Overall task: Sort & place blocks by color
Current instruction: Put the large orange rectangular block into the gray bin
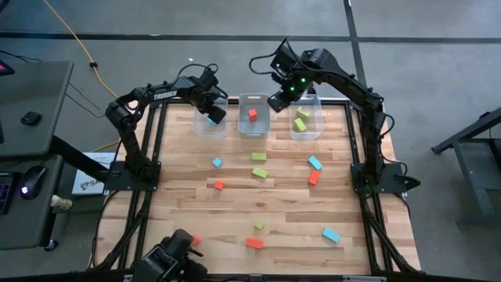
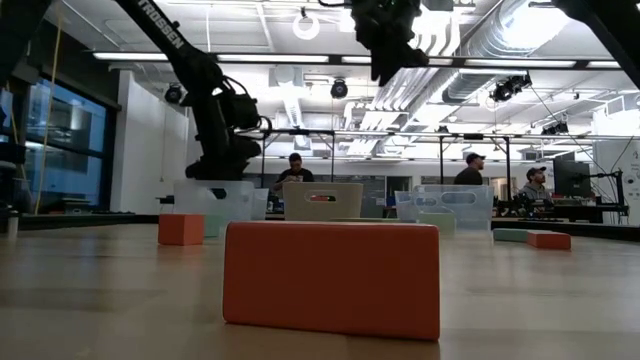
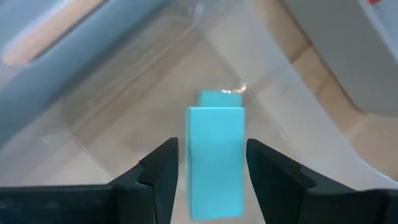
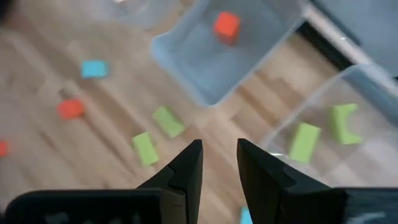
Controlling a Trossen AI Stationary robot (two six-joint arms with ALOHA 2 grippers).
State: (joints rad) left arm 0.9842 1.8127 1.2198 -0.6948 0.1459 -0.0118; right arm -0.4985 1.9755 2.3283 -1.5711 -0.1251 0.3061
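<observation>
Light blue block (image 3: 215, 162) between my left gripper (image 3: 211, 165) fingers, jaws parted, gaps both sides, over left clear bin (image 1: 210, 125). Right gripper (image 4: 219, 163) empty, jaws slightly apart, above gap between middle bin (image 1: 254, 115) and right bin (image 1: 306, 117). Wooden table (image 1: 282, 211) strewn with loose blocks. People (image 2: 294, 170) seated behind.

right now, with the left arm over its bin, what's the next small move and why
Probably lift the left gripper straight up out of the left bin. Its fingers stand spread with gaps either side of the light blue block, which looks released inside the bin.
</observation>
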